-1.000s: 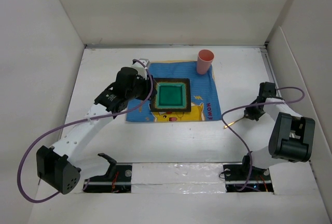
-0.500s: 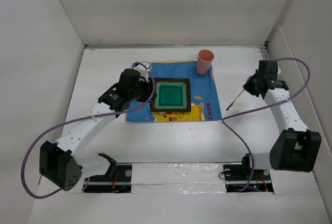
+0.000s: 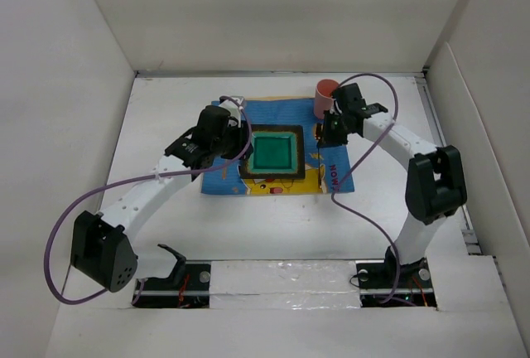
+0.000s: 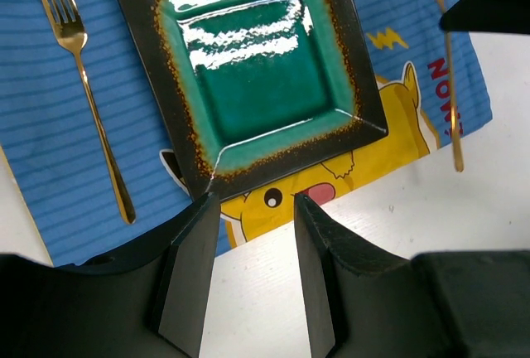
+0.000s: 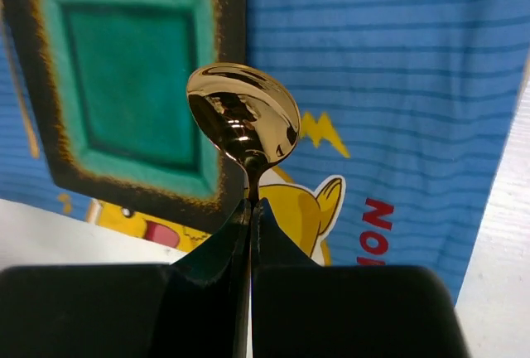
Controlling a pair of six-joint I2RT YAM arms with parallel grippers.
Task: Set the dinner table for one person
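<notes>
The white dinner table (image 3: 389, 209) carries a blue cartoon-print placemat (image 3: 331, 122) with a green square plate (image 3: 273, 153) on it. A gold fork (image 4: 83, 93) lies on the mat left of the plate (image 4: 257, 68). My right gripper (image 3: 329, 132) is shut on a gold spoon (image 5: 244, 113) and holds it above the mat's right part, beside the plate (image 5: 132, 84). The spoon's handle (image 4: 451, 101) hangs over the mat's right part. My left gripper (image 4: 255, 200) is open and empty, above the mat's near left part (image 3: 234, 144).
A pink cup (image 3: 325, 93) stands at the mat's back right corner, just behind my right gripper. White wall panels close in the table on three sides. A silver tape strip (image 3: 281, 279) runs along the near edge. A purple cable (image 3: 352, 171) trails over the table.
My right arm has swung left from the table's right side to over the placemat's right part, carrying the spoon. My left arm has come down slightly.
</notes>
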